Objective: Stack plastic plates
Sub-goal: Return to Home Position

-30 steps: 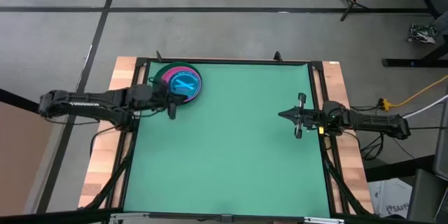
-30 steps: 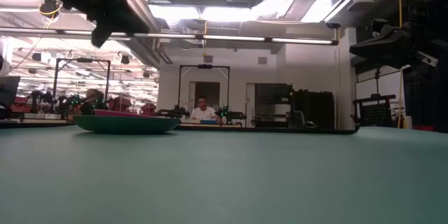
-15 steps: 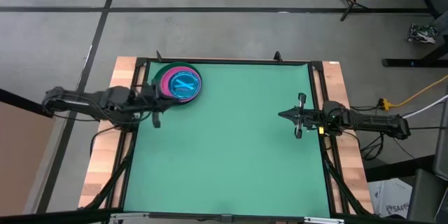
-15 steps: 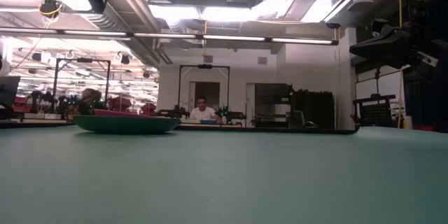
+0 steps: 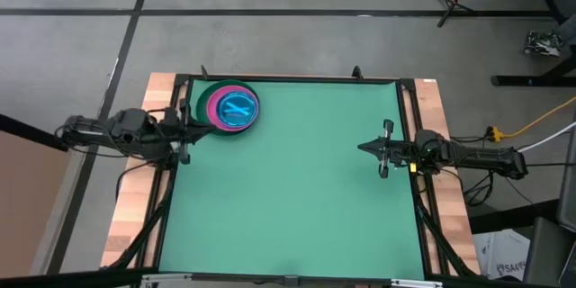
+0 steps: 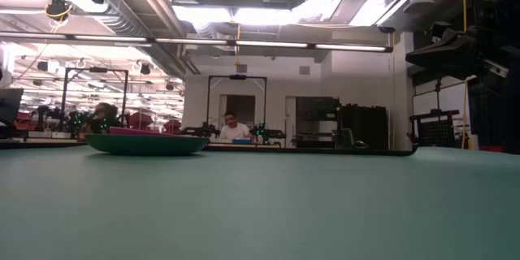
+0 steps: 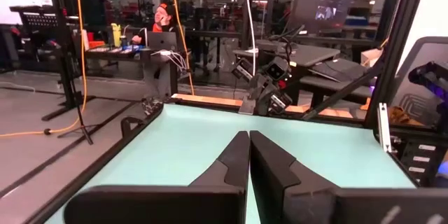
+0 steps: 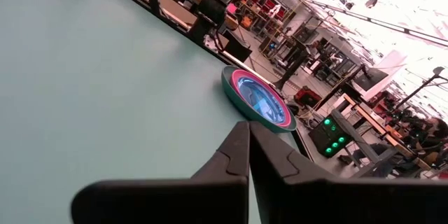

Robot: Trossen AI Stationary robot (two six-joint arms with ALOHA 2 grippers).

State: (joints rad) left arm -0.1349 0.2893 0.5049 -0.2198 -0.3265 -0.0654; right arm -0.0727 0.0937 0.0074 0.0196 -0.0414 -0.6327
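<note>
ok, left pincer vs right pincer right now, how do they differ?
Position: left pincer is at the left edge of the table, close to the plate stack; right pincer is at the right edge, far across from it.
View: the left wrist view shows no plates; the right wrist view faces the stack.
Shared: both shut, empty, pointing inward over the table.
</note>
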